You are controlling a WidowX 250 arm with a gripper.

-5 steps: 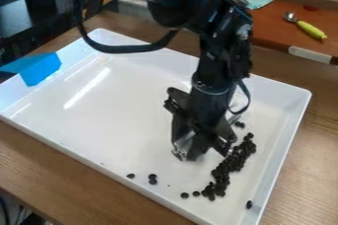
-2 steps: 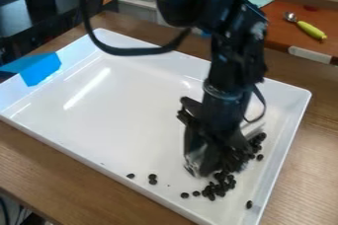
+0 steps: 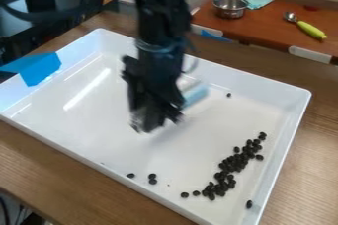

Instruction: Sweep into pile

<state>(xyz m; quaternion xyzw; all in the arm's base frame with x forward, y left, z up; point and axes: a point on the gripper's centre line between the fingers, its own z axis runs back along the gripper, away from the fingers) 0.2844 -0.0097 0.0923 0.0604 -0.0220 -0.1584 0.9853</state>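
The arm (image 3: 160,31) has swung off rounded pellets (image 3: 232,164) in a glossy tray (image 3: 79,115).

Metal pot (image 3: 230,11); spoon (image 3: 310,29); blue tape (image 3: 41,71)

The black two-finger gripper (image 3: 157,122) has swung leftward, off the small dark round pieces (image 3: 231,164) in the white rectangular tray (image 3: 298,95). Their line's far end now lies looser and nearer the tray's right wall. A round silver metal pot (image 3: 230,13), largely hidden before, now shows behind.
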